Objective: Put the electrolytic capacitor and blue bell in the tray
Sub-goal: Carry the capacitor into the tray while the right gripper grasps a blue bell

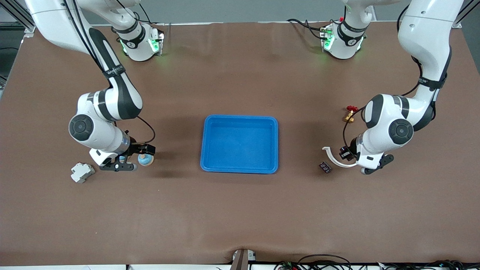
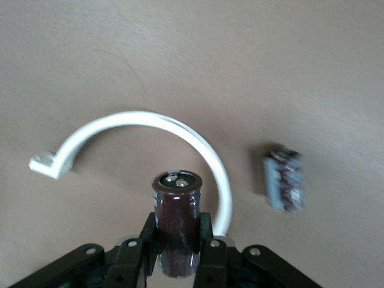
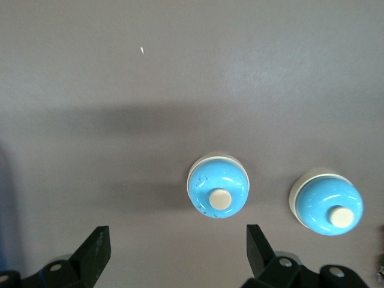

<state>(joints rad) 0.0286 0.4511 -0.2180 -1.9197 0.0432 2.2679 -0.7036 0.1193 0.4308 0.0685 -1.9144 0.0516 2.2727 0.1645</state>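
Gripping the capacitor (image 2: 176,225) near its base, the shut left gripper (image 2: 177,255) risks snagging the white hook (image 2: 144,129) just beside it; right gripper (image 3: 177,249) gapes empty over two bells (image 3: 218,187), tray (image 1: 240,168) empty.

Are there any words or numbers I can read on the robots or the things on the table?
None can be read.
Right arm's black strap: white lettering, too small to read.
Left arm's black strap: white print, too small.
Small chip board: markings blurred.
Capacitor in the left claw: no readable print.
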